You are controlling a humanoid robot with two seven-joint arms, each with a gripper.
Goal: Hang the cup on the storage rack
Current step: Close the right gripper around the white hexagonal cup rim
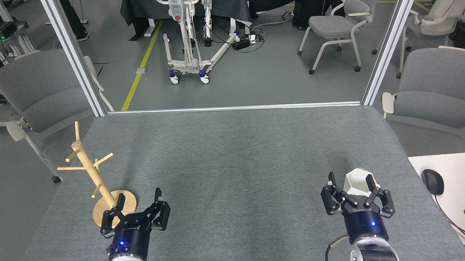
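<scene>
Grey felt covers the table [233,158], bare between the two arms. Near its right front, the small white faceted cup [358,183] sits below and beyond the spread fingers of the right gripper [354,188], which is not clamped on it. Far to the left, the light wooden mug tree [91,168] leans on its round base, just beside the left gripper [139,201], jaws released and empty. Grey chairs [38,92] flank the table; a black mouse [432,181] lies on a white desk to the right.

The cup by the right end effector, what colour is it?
White, with faceted sides: the cup shows best in the head view, beyond the open right end effector's fingers.
</scene>
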